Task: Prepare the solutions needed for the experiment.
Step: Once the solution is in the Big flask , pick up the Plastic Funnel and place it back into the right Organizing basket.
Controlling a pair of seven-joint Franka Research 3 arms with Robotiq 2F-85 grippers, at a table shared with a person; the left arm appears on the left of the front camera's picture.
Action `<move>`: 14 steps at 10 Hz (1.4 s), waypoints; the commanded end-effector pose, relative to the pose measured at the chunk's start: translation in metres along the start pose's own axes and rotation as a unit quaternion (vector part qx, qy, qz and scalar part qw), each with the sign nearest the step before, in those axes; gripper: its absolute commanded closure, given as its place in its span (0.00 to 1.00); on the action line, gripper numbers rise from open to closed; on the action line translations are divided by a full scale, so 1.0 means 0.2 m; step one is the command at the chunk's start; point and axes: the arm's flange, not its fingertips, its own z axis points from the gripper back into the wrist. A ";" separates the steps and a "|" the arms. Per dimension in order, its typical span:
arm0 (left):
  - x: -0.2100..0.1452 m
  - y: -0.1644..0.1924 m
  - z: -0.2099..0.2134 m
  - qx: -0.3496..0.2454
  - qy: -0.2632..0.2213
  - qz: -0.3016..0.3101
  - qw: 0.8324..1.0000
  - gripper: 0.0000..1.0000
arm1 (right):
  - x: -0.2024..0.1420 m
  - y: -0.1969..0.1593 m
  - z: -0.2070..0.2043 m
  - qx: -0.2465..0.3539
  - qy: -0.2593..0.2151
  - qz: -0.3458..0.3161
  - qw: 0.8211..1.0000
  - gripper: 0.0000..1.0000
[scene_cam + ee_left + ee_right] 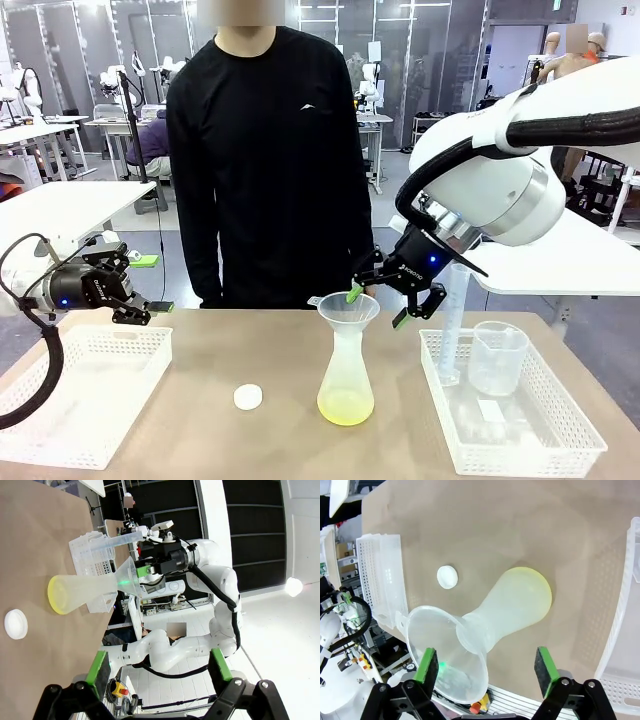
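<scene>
Fingers spread, the right gripper [378,306] hangs at the funnel [348,310] in the flask [346,370], probably to lift it; the left gripper [152,284] hovers open.

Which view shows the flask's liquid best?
Front view: the liquid sits side-on as a shallow yellow-green layer. Left wrist view shows it sideways, farther off; right wrist view, from above, just a pale tint.

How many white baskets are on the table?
2: the left basket at the left end of the table, the right basket at its right end, holding a beaker.
</scene>
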 end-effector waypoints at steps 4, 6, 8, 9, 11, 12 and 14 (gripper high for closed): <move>-0.01 -0.01 0.00 -0.006 0.002 -0.002 1.000 0.00 | 0.02 0.02 0.00 0.011 0.014 -0.019 1.000 0.57; -0.01 -0.01 0.00 -0.006 0.002 -0.002 1.000 0.00 | 0.02 0.03 0.00 0.008 0.016 -0.020 1.000 0.76; -0.01 -0.01 0.00 -0.006 0.002 -0.002 1.000 0.00 | 0.03 0.03 0.01 0.010 0.018 -0.024 0.999 0.95; -0.01 -0.01 0.00 -0.006 0.002 -0.002 1.000 0.00 | 0.03 0.03 0.01 0.010 0.018 -0.027 0.999 0.79; -0.01 -0.01 0.00 -0.006 0.002 -0.002 1.000 0.00 | 0.03 0.02 0.01 0.008 0.022 -0.032 0.999 0.98; -0.01 -0.01 0.00 -0.006 0.002 -0.002 1.000 0.00 | 0.03 0.03 0.01 0.006 0.022 -0.033 0.999 1.00; -0.01 -0.01 0.00 -0.006 0.002 -0.002 1.000 0.00 | 0.03 0.03 0.01 0.004 0.023 -0.033 0.999 1.00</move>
